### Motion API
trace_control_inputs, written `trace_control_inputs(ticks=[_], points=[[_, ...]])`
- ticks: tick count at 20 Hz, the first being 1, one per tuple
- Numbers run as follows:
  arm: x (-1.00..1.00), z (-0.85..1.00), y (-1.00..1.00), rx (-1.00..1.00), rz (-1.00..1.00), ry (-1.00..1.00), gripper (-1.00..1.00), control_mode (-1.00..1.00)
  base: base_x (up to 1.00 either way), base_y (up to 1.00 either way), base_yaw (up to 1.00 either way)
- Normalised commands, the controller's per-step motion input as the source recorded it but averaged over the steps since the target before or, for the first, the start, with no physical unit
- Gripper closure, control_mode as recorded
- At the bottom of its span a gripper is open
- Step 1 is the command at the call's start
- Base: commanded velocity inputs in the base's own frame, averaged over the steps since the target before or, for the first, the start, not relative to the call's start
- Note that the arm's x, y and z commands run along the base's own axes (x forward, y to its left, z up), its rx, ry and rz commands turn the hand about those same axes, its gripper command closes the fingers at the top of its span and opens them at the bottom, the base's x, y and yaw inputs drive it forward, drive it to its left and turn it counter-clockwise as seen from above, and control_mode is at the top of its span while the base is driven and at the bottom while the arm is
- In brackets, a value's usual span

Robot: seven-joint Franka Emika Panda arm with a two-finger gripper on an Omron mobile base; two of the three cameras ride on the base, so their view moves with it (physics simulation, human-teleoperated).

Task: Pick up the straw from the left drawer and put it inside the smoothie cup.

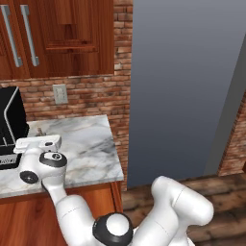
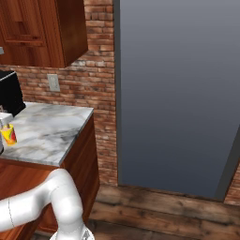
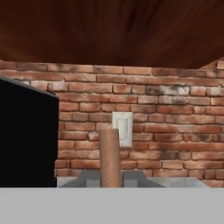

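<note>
I am holding the straw (image 3: pixel 109 157) in my claw (image 3: pixel 110 177); in the hand view it is standing up between the two fingers, which are closing on its lower part, and its long axis is running across the direction my hand is looking, in front of the brick wall (image 3: pixel 175 118) and the wall switch (image 3: pixel 123 129). In the left base view my hand is hovering over the marble worktop (image 1: pixel 91 144), beside the black appliance (image 1: pixel 10 120). The smoothie cup (image 2: pixel 8 134) is standing on the worktop near its front edge in the right base view. I cannot tell exactly on which side of my claw the cup is lying. I am judging that the straw must be lowered into the cup's opening.
</note>
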Motion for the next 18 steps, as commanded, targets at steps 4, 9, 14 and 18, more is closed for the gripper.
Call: trace_control_inputs(ticks=[4, 9, 14, 18], points=[[-0.22, -0.23, 0.0, 0.0, 0.0, 0.0, 1.0, -1.0, 0.0, 0.0, 0.0], [-0.19, -0.14, 0.0, 0.0, 0.0, 0.01, -1.0, -1.0, 0.0, 0.0, 0.0], [-0.02, 0.0, 0.0, 0.0, 0.0, 0.0, -1.0, -1.0, 0.0, 0.0, 0.0], [0.0, 0.25, 0.0, 0.0, 0.0, 0.0, -1.0, -1.0, 0.0, 0.0, 0.0]])
